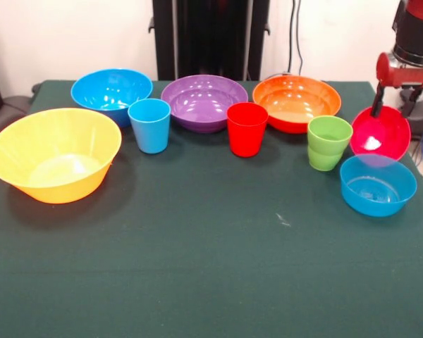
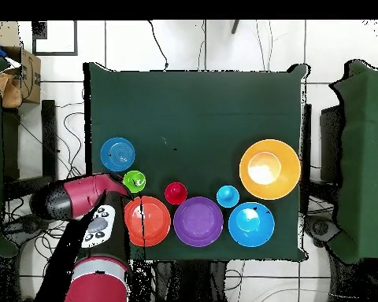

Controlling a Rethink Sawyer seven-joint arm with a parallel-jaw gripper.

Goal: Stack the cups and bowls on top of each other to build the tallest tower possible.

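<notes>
Tool (image 1: 376, 108) open at tilted magenta bowl's (image 1: 382, 134) rim, behind small blue bowl (image 1: 378, 185), beside green cup (image 1: 329, 143), on counter (image 1: 197, 267)

Robotics lab, prob.: green-cloth table (image 1: 197, 267), red robot arm (image 2: 82, 200) on pedestal, loose cables (image 2: 66, 141) across tiled floor (image 2: 184, 47), cardboard box (image 2: 23, 75) at edge.

bowls (image 1: 204, 102): glossy smooth plastic, showing light glints
cups (image 1: 247, 128): smooth plastic, mild sheen
table (image 1: 197, 267): matt dark green cloth cover
arm (image 2: 74, 198): glossy red casing
</notes>
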